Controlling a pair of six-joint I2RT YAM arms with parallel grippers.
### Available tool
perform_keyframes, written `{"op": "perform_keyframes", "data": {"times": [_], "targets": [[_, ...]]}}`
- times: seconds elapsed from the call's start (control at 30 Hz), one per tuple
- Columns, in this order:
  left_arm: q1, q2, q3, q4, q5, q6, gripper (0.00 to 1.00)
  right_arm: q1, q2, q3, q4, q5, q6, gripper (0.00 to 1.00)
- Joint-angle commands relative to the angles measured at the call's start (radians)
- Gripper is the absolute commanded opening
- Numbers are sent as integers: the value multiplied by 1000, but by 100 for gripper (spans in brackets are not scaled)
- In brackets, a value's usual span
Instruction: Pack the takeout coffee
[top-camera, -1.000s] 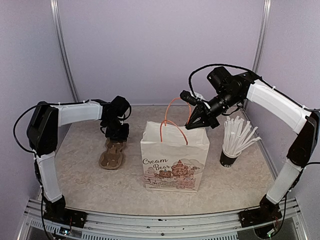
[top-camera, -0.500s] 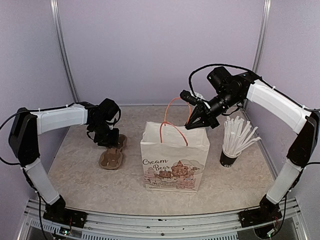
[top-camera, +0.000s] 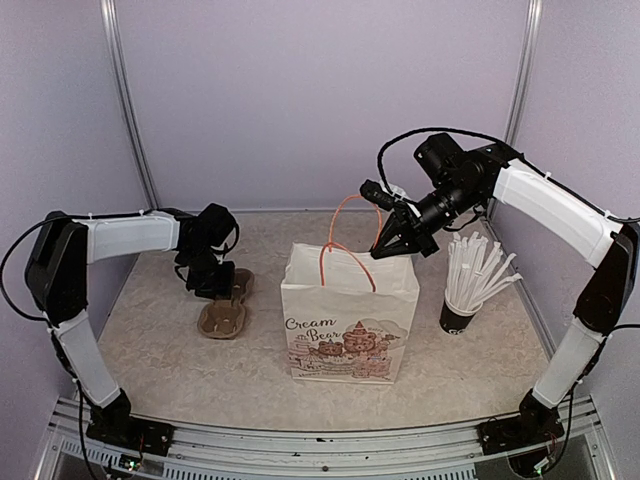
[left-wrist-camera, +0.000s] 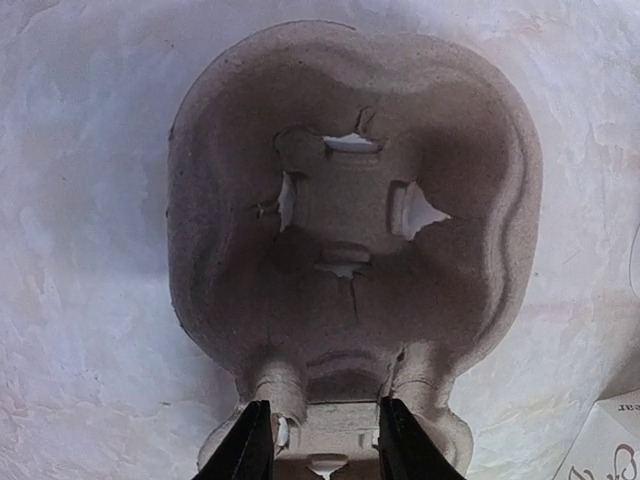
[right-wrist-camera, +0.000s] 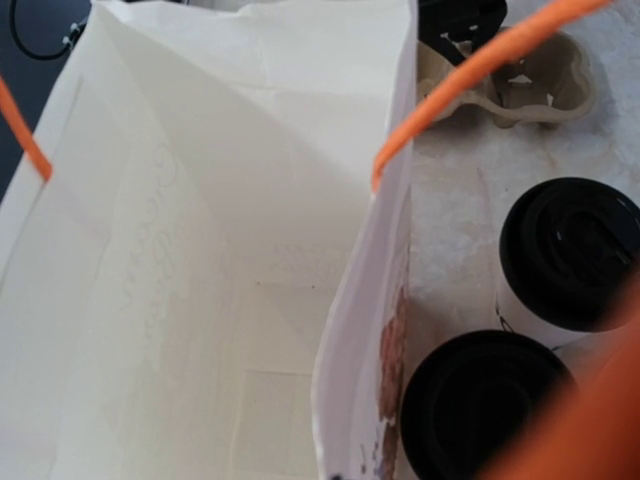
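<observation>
Just changed: over the last second the left arm has swung its elbow out toward 9 o'clock and drawn the left gripper (left-wrist-camera: 323, 420) back from the far end of the carrier (left-wrist-camera: 350, 200) to its waist. The carrier, the bag (top-camera: 350, 300) and the right arm have not shifted.
Left gripper: fingers part-way apart, straddling the carrier's waist. I cannot tell whether they pinch it.
Right gripper (top-camera: 385, 246): closed, apparently on the rim of the bag's far wall, keeping the mouth open.
Coffee: the coffee cups (right-wrist-camera: 566, 250) (right-wrist-camera: 478, 405) stand lidded on the table (top-camera: 180, 370) just outside the bag's far wall, at 12 o'clock from the bag. The top view hides them behind it.
Carrier: lies flat at 9 o'clock from the bag.
Meaning for the task: nothing looks packed yet, since the bag's inside shows bare. The left arm seems to be settling a hold on the carrier first.
Counts: 2 coffee cups, 2 black lids, 1 carrier with 2 cells, 1 bag, 2 orange handles, 1 straw cup (top-camera: 460, 315) at 3 o'clock, 2 arms.
</observation>
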Motion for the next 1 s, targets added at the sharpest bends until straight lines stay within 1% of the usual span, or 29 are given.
{"op": "perform_keyframes", "data": {"times": [0.0,0.23,0.37,0.6,0.73,0.83,0.97], "targets": [[-5,35,4,22,32,-1,36,12,0,-1,-20,3,9,0],[-10,68,16,10,20,-8,37,12,-5,-9,-18,3,7,0],[-12,81,22,9,16,-7,35,12,-7,-12,-17,3,7,0],[-36,82,66,-41,6,-8,26,12,-8,-11,-17,3,9,0],[-56,21,147,-133,-37,-19,24,12,-8,-8,-21,0,11,0],[-67,-61,233,-192,-57,-26,23,14,-7,-6,-31,-12,7,0],[-101,-169,377,-194,-49,16,21,21,-2,7,-53,-39,-2,0]]}}
